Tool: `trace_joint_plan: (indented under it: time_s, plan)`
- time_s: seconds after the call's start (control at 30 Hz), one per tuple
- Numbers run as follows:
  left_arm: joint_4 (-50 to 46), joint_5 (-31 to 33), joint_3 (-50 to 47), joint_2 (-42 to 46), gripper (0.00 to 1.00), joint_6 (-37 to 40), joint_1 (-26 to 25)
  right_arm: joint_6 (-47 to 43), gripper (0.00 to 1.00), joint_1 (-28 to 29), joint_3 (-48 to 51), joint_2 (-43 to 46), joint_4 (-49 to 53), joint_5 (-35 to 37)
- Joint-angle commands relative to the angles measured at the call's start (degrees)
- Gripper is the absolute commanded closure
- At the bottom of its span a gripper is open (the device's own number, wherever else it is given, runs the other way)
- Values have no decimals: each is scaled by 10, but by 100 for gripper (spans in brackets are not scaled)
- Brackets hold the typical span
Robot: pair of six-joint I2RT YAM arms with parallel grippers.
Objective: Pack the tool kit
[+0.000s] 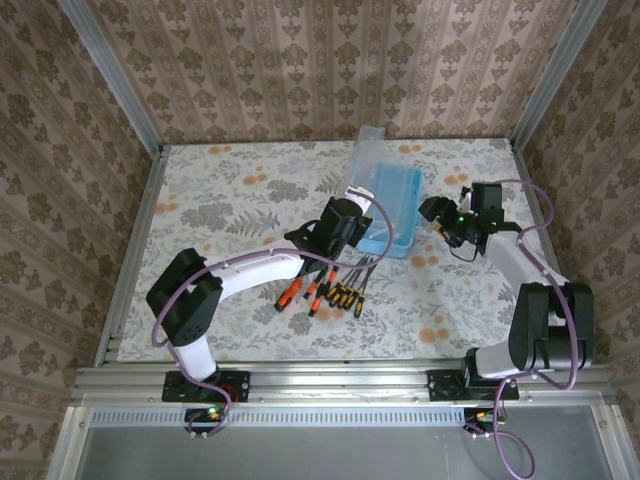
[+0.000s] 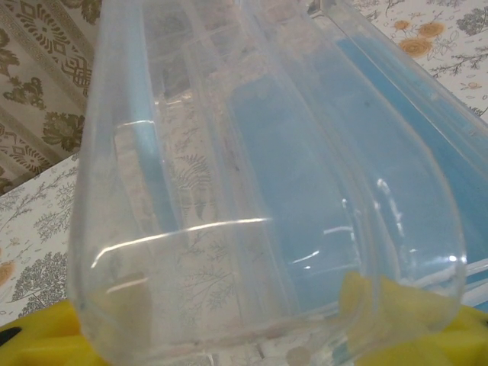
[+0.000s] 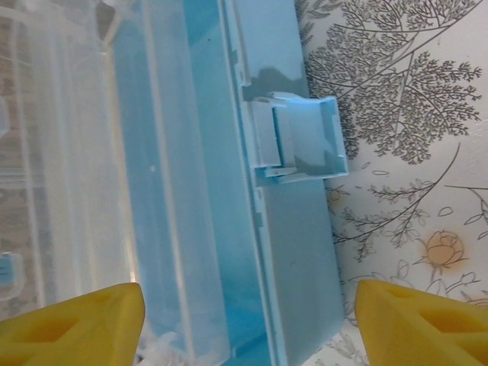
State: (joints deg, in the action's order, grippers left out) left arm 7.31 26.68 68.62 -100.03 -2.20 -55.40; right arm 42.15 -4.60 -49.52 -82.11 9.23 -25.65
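one blue case (image 1: pixel 400 195) sits open right of centre on the counter (image 1: pixel 220 200), its clear lid (image 1: pixel 365 155) standing up. several screwdrivers (image 1: pixel 325 290) lie loose just in front of it. the left gripper (image 2: pixel 229 332) is partly closed, clasping the lid's end. the right gripper (image 3: pixel 248 320) gapes wide over the case's latch (image 3: pixel 301 137) wall, holding nothing.

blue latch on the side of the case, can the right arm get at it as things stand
Probably yes. The right pincer stands open close to the small blue plastic latch on the side wall of the light blue plastic case, and nothing lies between the two.
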Motion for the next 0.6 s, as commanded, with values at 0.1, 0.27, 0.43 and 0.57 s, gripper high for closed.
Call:
trace_joint_plan:
  time_s: [0.1,0.27,0.43,0.57]
  plan:
    - [11,-20,-5,35,46,-15,16,-27,27,4,-20,-49,-6,-3]
    - [9,-34,-2,39,46,-17,19,-26,28,8,-23,-79,-18,-18]
    - [19,-47,-11,37,45,-24,21,-30,28,20,-28,-109,-29,-33]
    - [37,-77,-25,36,45,-31,30,-30,28,25,-26,-128,-37,-40]
